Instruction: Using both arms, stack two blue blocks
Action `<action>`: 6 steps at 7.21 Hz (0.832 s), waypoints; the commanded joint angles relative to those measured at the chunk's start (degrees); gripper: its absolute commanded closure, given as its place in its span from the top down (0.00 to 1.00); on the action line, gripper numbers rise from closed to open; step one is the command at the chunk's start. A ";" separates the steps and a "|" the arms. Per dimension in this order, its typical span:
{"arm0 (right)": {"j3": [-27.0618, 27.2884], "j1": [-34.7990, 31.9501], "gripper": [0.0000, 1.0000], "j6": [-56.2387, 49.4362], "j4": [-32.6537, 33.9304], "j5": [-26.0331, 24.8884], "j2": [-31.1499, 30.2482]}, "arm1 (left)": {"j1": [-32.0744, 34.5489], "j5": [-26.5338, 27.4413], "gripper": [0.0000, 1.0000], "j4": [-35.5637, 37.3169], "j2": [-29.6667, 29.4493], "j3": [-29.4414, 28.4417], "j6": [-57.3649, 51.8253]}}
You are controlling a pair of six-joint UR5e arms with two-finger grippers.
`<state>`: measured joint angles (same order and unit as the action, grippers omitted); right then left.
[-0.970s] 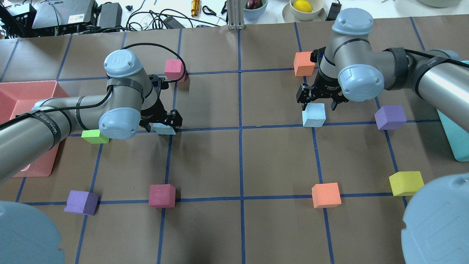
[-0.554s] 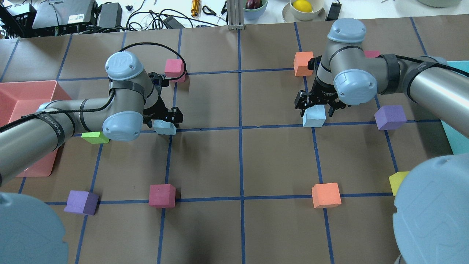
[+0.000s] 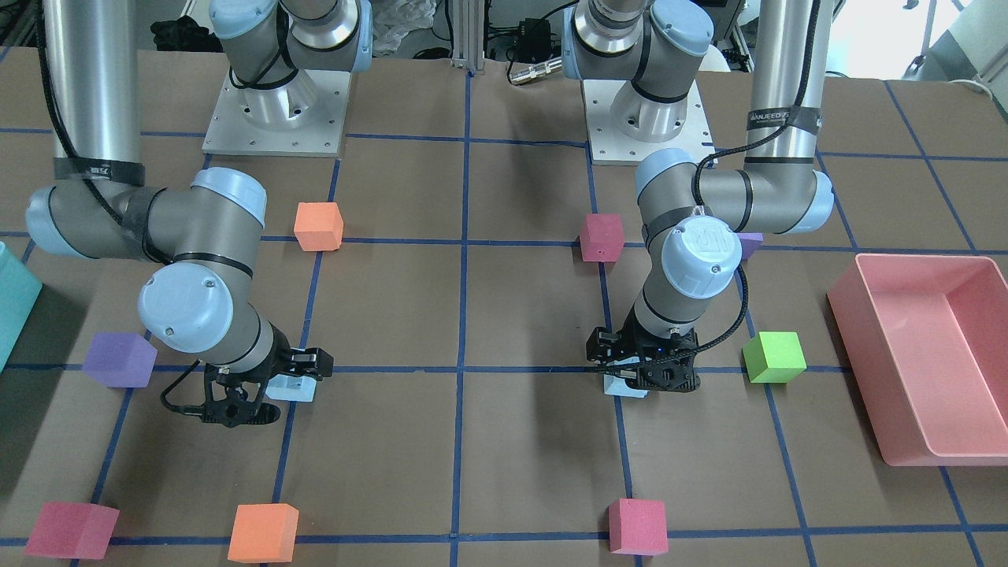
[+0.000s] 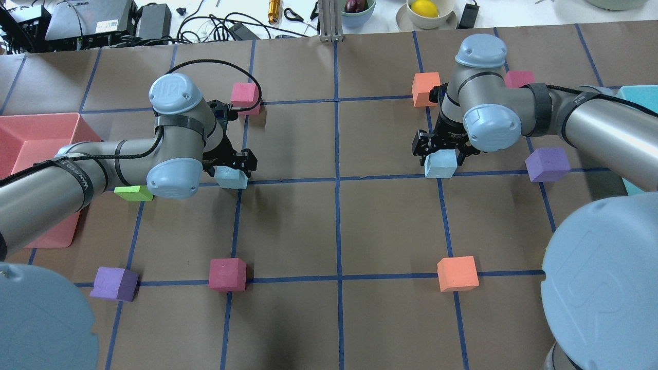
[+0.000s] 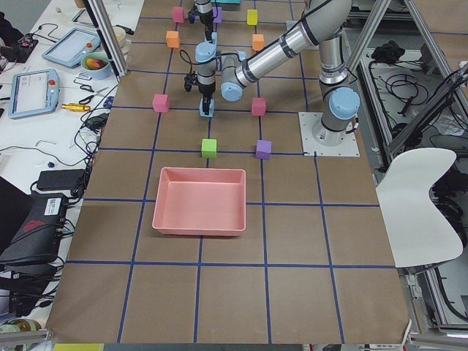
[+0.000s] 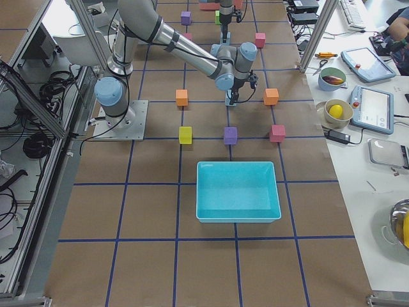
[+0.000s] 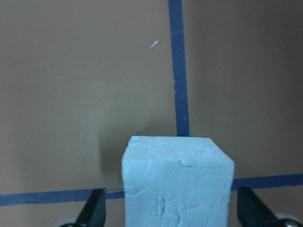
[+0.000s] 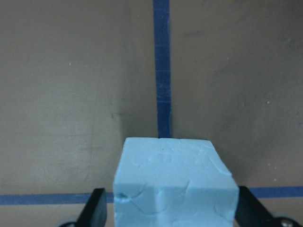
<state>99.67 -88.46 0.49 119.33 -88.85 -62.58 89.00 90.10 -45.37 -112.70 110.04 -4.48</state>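
Two pale blue blocks sit on the table at tape-line crossings. My left gripper (image 4: pixel 230 165) is open and straddles the left blue block (image 4: pixel 231 178). In the left wrist view the block (image 7: pixel 177 184) stands between the fingers (image 7: pixel 94 212) with a gap on each side. My right gripper (image 4: pixel 442 150) is open and straddles the right blue block (image 4: pixel 440 165). In the right wrist view that block (image 8: pixel 175 179) has a gap only to the left finger. The front-facing view shows the left gripper (image 3: pixel 642 374) and right gripper (image 3: pixel 260 387) low over their blocks.
A pink bin (image 4: pixel 31 149) is at the far left and a teal bin (image 4: pixel 635 95) at the far right. A green cube (image 4: pixel 132 192) lies by the left arm. A purple cube (image 4: pixel 547 164) and an orange cube (image 4: pixel 425 88) are near the right gripper. Other coloured cubes lie along the front.
The right gripper has come down over its blue block so that it straddles it. The left gripper has shifted slightly over its block. Both blocks stay in place.
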 commanded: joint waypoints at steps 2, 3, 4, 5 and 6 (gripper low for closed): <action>-0.35 0.04 0.00 0.21 0.02 -0.01 0.01 | 0.03 -0.10 0.42 0.02 0.02 -0.08 -0.09; -0.70 0.04 0.00 0.30 -0.15 -0.10 -0.43 | 0.03 -0.10 0.25 0.02 0.02 -0.08 -0.26; -2.35 -0.05 0.00 1.25 -0.76 -0.01 -0.96 | 0.12 -0.10 0.15 0.10 0.11 -0.26 -0.18; -6.37 -1.35 0.00 4.74 -2.68 0.07 -1.74 | 0.30 0.08 0.12 -0.07 0.63 -0.26 0.00; -10.94 -3.19 0.00 8.00 -6.27 3.30 -1.06 | 0.56 -0.01 0.03 -0.16 0.72 -0.26 0.00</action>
<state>93.88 -89.75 4.64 116.58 -88.07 -63.80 89.29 90.09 -45.41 -112.24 109.81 -4.55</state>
